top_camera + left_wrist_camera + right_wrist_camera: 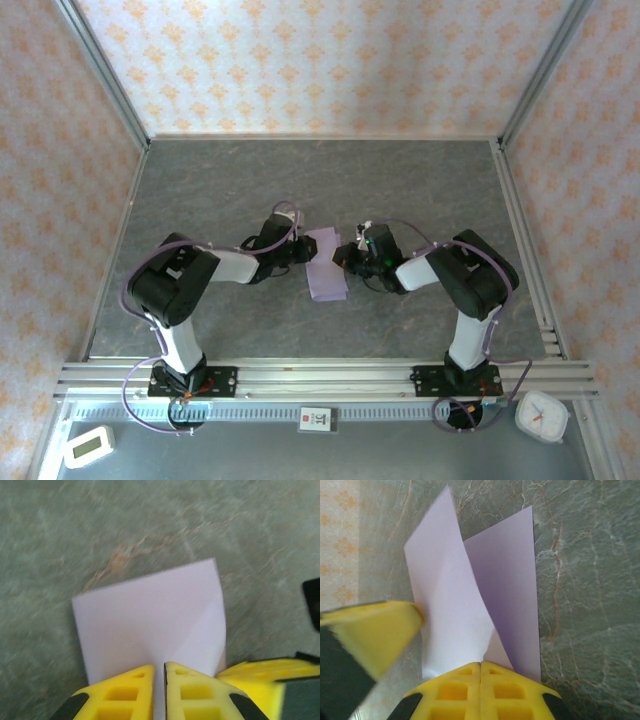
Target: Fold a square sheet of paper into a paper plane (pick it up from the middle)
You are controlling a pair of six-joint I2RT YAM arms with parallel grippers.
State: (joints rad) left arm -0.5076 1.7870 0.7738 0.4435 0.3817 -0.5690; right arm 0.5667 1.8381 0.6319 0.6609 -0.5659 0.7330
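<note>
- The grey marbled table [300,190] takes the middle of the top view, with patterned walls around it.
- The left arm [175,285] and the right arm [475,275] rise from the lower edge and bend inward, so the wrists meet near the centre of the frame.
- The square sheet of paper [326,270] lies at the centre of the table, between the two grippers. It is partly folded. In the right wrist view a pale flap [450,605] stands over a darker layer which lies flat on the table.
- The left gripper [159,667] has its yellow fingers almost together, with only a thin slit between them. The sheet [150,615] shows through this slit, but the gripper is not clamped on the paper.
- The right gripper [480,664] has its fingers pressed fully together, and the lower corner of the flap is pinched at their tips.
- A white clock [541,415] lies at the lower right of the top view.
</note>
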